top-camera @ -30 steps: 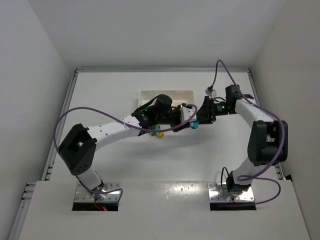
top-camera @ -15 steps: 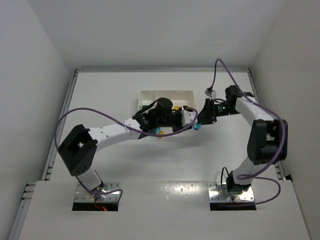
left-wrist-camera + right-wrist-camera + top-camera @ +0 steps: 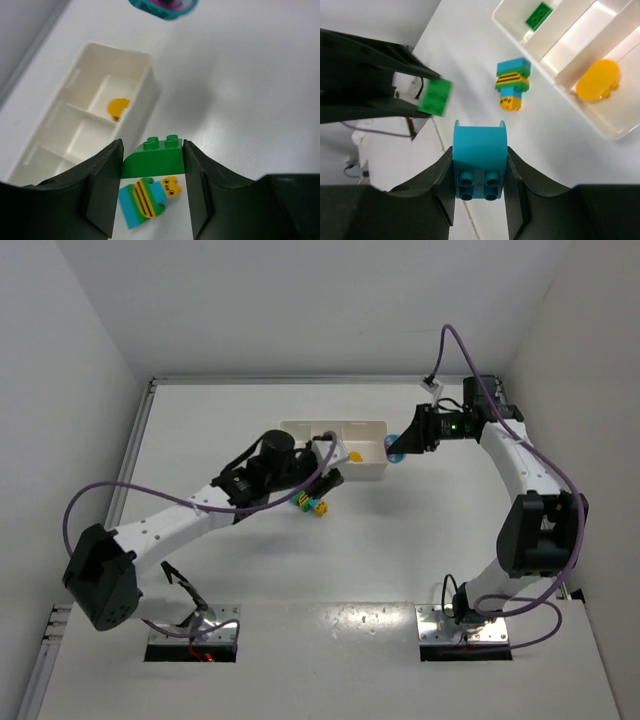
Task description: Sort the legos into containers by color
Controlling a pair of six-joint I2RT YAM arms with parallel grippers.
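My left arm point(image 3: 170, 525) stretches low from its base diagonally toward the tray point(image 3: 366, 471), forearm nearly flat. The left gripper point(image 3: 151, 156) ends over the tray's near long side, clamped on a green brick point(image 3: 152, 157) with studs pointing away from the wrist. That brick seems to hang above the table point(image 3: 400, 540) rather than rest on it, though I cannot judge its height from these views. The right arm point(image 3: 520, 455) rises from its base, bends at the elbow and reaches inward. Its wrist is level, and the right gripper point(image 3: 480, 172) sits just off the tray's right-hand short end. That gripper is squeezed tight on a cyan brick point(image 3: 480, 155), a rounded piece with its studs facing the wrist camera. The tray is one white box with three square compartments in a row. The compartment at its right-hand end holds a yellow-orange piece point(image 3: 597, 80), and the one at the opposite end holds a second green brick point(image 3: 537, 15), which the left arm hides from the overhead camera. A multicoloured clump point(image 3: 147, 200) of green, cyan, striped yellow and orange lies on the table just beside the tray's near long side, apart from its wall, directly beneath the held green brick in the left wrist view.
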